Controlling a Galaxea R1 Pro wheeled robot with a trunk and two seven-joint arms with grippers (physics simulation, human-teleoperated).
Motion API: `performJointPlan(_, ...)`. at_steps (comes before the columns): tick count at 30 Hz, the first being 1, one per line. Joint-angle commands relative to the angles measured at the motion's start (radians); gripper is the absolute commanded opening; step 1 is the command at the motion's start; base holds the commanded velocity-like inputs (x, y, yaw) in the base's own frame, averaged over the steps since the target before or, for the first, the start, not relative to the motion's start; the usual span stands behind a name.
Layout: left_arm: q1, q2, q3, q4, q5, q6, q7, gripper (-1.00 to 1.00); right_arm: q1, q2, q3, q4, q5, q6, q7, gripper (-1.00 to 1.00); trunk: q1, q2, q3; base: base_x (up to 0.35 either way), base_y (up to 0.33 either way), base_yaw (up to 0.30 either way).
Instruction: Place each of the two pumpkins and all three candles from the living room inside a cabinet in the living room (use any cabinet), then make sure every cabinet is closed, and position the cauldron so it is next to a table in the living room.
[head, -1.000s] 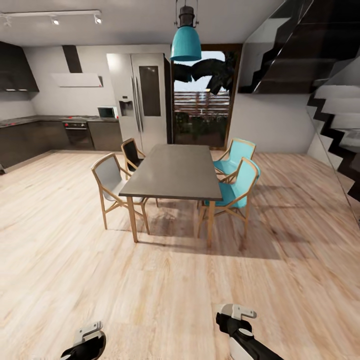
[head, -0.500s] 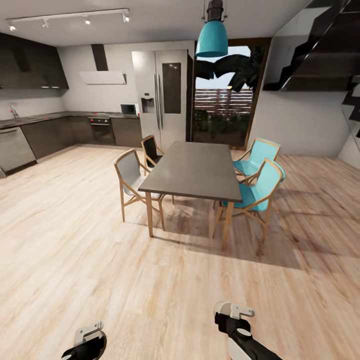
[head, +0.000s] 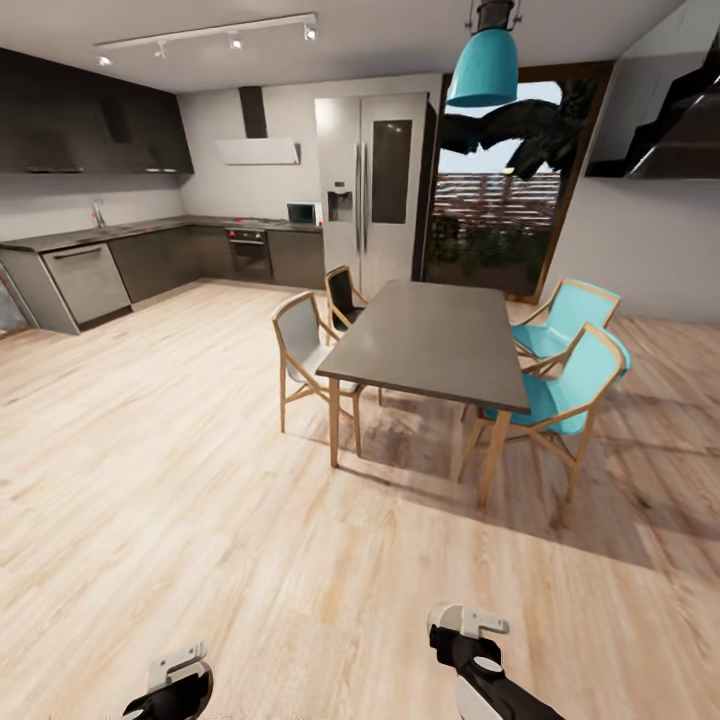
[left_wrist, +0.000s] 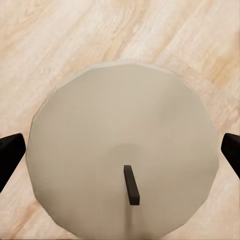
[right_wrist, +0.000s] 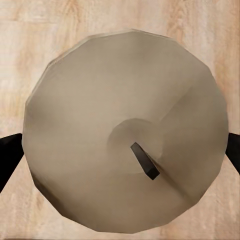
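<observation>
In the left wrist view a pale grey-white candle (left_wrist: 125, 115) with a short dark wick sits end-on between two black fingertips (left_wrist: 10, 156), so my left gripper (left_wrist: 120, 154) is shut on it over the wood floor. My right gripper (right_wrist: 120, 150) holds a second candle (right_wrist: 95, 100) the same way, a dark fingertip (right_wrist: 8, 156) on either side of it. The left wrist (head: 178, 682) and the right wrist (head: 468, 640) show at the bottom edge of the head view, low over the floor.
Ahead stands a tall dark-topped dining table (head: 430, 340) with grey chairs (head: 305, 350) and teal chairs (head: 575, 375). Behind it are a fridge (head: 375, 190), grey kitchen counters (head: 120, 265) at the left, a glass door (head: 500, 215) and a teal hanging lamp (head: 485, 65). Wood floor (head: 170, 470) lies open at the left.
The whole head picture has shifted right, so the camera has turned left and more of the kitchen shows. Both arms keep their place at the bottom of the view.
</observation>
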Motion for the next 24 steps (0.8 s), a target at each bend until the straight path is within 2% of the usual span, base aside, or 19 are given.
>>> performJointPlan(1,-0.001,0.002,-0.008,-0.002,0.007,0.003,0.01,-1.0,-0.001,0.0,0.008,-0.001,-0.008,-0.006,-0.005,-1.0,0.0,-0.001,-0.002,0.0,0.0,0.265)
performJointPlan(24,-0.001,0.002,-0.008,-0.002,0.008,0.003,0.01,-1.0,-0.001,0.004,0.008,-0.001,-0.008,-0.006,-0.005,-1.0,0.0,-0.001,-0.017,0.0,0.0,0.264)
